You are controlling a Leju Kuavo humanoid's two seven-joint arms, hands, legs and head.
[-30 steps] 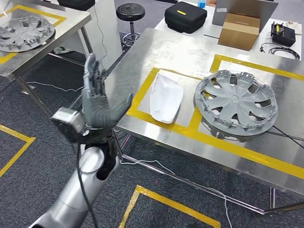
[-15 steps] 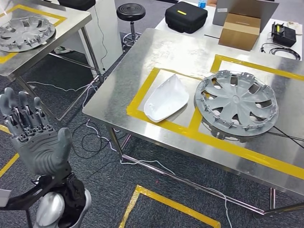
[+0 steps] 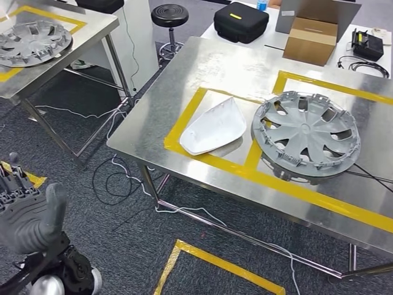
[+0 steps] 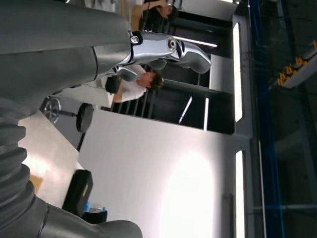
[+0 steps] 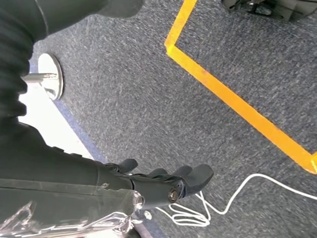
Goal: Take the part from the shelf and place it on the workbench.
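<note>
Lower left corner of your head view, closest to you: the left hand [image 3: 29,212] sits low over the grey carpet, fingers spread apart and holding nothing. In the left wrist view the left hand [image 4: 112,54] has its fingers stretched out straight, a person [image 4: 136,84] standing in the background. Your right hand [image 5: 164,186] hangs over the carpet in the right wrist view, fingers extended and loosely apart, nothing in them, with a yellow floor tape line [image 5: 232,94] and a white cable [image 5: 239,196] past it.

Further in, middle of the head view, the white part [image 3: 213,128] lies on the steel workbench [image 3: 153,123], inside the yellow-taped rectangle [image 3: 185,110], well apart from both hands. Just right of it, a grey wheel cover [image 3: 306,135] rests on the same bench, near the part; I can't tell if they touch.

Upper left there's a second table [image 3: 88,37] with another wheel cover [image 3: 34,42]. Along the top: a black stool [image 3: 169,15], a black case [image 3: 241,20] and a cardboard box [image 3: 309,38].
</note>
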